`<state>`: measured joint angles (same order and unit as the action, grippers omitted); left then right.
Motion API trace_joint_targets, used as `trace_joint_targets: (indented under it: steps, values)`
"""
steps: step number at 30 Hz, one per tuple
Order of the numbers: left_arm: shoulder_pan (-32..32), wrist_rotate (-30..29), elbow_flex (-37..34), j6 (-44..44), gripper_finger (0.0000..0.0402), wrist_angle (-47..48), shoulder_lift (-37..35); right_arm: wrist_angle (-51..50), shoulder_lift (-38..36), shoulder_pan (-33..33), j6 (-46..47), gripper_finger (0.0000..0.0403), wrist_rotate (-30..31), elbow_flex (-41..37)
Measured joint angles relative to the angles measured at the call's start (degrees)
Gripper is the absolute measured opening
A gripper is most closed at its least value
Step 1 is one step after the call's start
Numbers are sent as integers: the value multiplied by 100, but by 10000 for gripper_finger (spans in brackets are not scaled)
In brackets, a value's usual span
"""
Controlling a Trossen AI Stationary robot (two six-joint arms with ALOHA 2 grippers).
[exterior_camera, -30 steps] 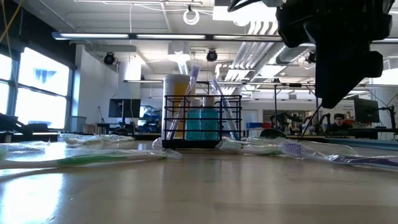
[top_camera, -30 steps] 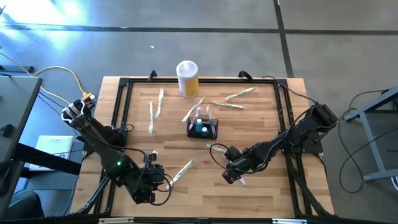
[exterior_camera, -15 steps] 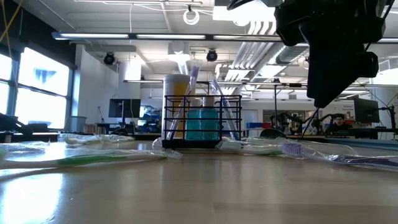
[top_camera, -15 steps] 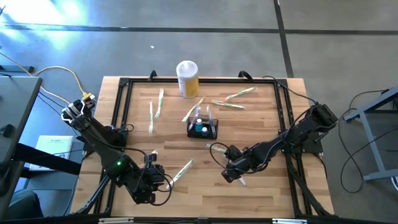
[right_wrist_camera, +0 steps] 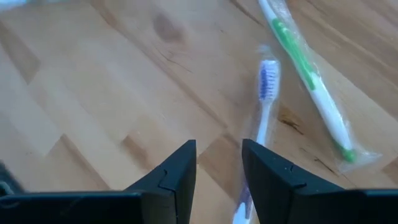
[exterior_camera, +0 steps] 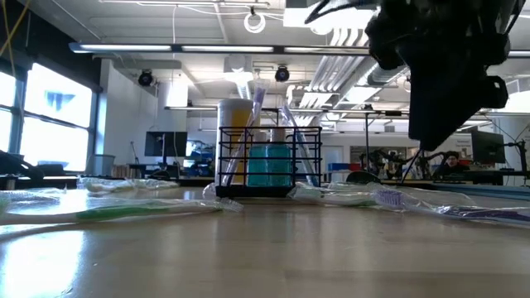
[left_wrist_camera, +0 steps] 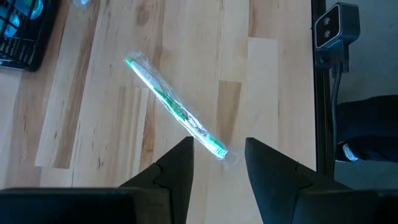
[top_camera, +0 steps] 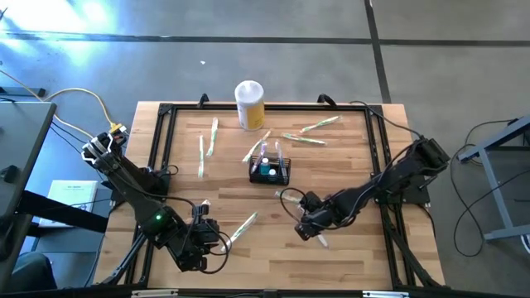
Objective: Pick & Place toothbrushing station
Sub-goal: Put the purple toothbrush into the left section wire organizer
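The black wire basket [left_wrist_camera: 22,34] is cut off at the left wrist view's corner — its blue contents mostly out of frame.

Bright, even ceiling light fills the room; glare whitens the floor [top_camera: 83,21] from above and sheens the desk [exterior_camera: 248,248]. The right wrist view is softly blurred.
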<state>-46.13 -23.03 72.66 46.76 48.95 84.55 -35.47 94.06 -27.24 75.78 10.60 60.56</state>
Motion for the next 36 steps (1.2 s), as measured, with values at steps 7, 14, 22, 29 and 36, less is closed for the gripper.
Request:
trace_joint_targets:
  steps: [7,14,22,29,36]
  values:
    - [0,-6,0,0,138,0,0,243,6,-13,437,122,-41,-395]
    - [0,-7,0,0,138,1,0,566,7,-62,368,122,-4,-407]
    - [0,-9,0,2,138,0,0,583,7,4,351,122,-2,-408]
    - [0,-11,0,22,138,-4,-2,581,192,-2,386,136,-303,-406]
    - [-2,-51,0,20,138,-23,-4,450,308,-12,543,205,-307,-405]
